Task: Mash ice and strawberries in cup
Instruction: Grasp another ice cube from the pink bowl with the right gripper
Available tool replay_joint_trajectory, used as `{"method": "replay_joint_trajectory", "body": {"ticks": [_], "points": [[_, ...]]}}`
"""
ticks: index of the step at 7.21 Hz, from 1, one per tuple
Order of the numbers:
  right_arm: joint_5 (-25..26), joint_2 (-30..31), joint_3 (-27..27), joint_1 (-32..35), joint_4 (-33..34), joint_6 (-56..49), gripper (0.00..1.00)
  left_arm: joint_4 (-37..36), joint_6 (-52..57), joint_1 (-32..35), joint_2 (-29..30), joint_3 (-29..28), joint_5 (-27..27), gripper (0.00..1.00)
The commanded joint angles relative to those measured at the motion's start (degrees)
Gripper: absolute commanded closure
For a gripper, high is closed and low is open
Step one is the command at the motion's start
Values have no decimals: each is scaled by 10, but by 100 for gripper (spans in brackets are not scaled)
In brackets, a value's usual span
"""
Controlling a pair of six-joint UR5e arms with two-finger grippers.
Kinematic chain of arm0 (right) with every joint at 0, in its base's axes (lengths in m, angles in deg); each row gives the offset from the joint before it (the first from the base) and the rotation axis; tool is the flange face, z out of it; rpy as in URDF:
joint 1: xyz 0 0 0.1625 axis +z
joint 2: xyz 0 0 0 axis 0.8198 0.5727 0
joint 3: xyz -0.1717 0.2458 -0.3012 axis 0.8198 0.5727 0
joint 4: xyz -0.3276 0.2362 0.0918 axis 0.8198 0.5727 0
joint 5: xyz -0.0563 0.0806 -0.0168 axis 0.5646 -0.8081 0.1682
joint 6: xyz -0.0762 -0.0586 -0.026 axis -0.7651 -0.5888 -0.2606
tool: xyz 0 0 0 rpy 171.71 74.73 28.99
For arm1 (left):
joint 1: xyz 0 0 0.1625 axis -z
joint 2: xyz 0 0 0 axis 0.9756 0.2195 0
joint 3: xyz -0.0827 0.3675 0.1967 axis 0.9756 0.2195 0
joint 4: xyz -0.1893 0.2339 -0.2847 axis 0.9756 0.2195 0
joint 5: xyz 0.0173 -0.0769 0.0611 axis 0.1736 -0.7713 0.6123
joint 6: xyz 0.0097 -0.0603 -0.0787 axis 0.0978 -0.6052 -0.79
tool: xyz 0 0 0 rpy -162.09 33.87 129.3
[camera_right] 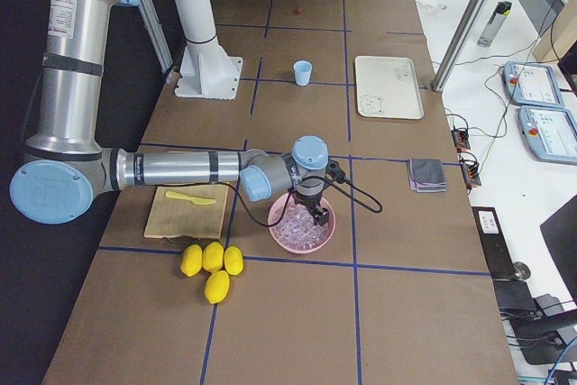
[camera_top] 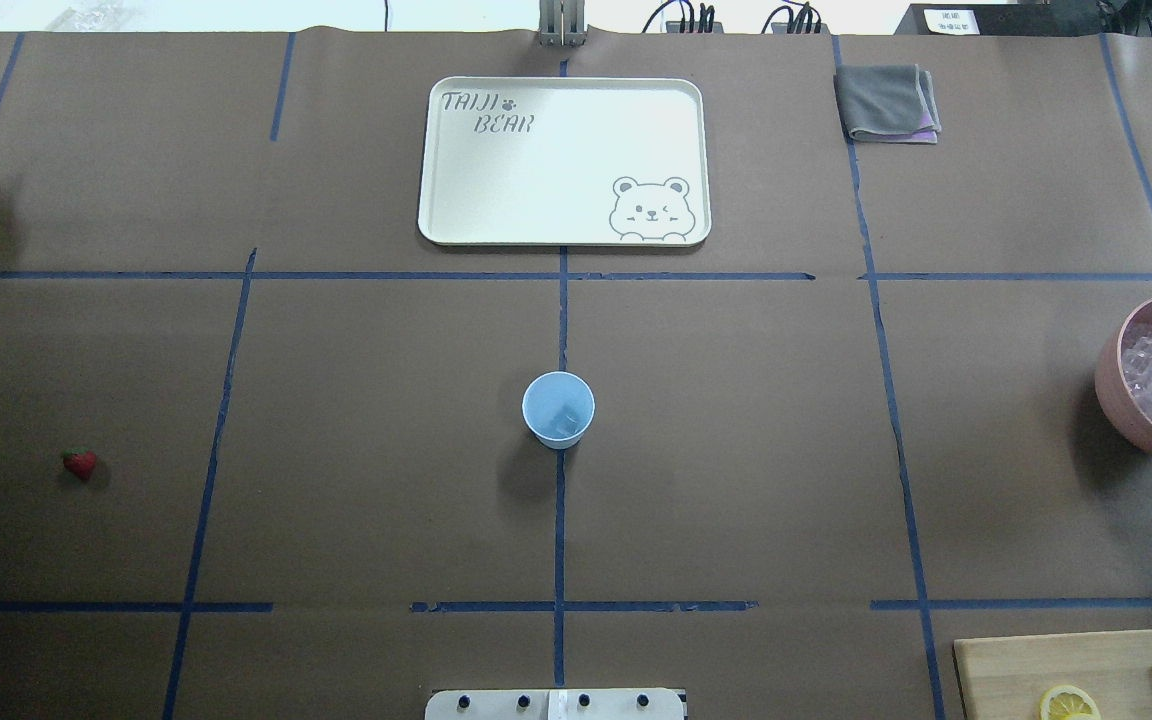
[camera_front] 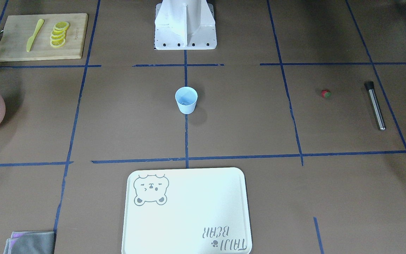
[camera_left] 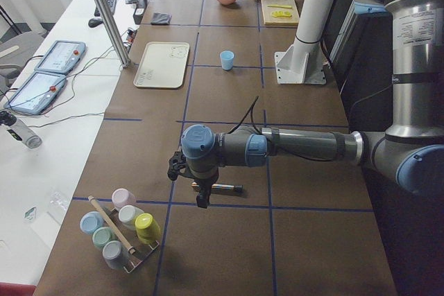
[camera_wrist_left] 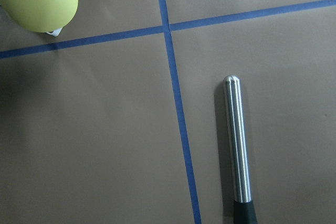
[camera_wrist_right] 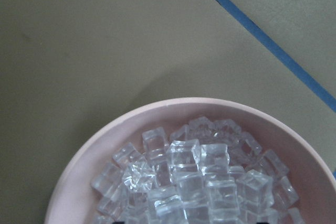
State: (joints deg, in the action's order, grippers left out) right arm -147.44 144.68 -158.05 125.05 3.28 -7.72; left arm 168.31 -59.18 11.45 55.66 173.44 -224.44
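The pale blue cup stands upright at the table's middle, with a little ice in it. The strawberry lies alone on the table. A steel muddler lies beyond it and shows in the left wrist view. My left gripper hangs just above the muddler; it is open. My right gripper is low over the pink bowl, which is full of ice cubes. Only a dark tip of it shows in the overhead view, but it is mostly open; I cannot tell whether it is closing.
A white bear tray lies across from the robot. A wooden board holds lemon slices and a yellow knife. Whole lemons lie near the bowl. A grey cloth and a rack of coloured cups sit at the table's ends.
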Motion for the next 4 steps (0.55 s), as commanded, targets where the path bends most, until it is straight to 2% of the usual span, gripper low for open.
{"method": "replay_joint_trajectory", "body": {"ticks": [1,2,4], "points": [[1,-1,7,-12,1,0,18,0,0,0,0,0,0,0],[0,-1,12,-14,0,-2,21,0,0,0,0,0,0,0],[2,-3,13,-19,1,-1,33,0,0,0,0,0,0,0]]}}
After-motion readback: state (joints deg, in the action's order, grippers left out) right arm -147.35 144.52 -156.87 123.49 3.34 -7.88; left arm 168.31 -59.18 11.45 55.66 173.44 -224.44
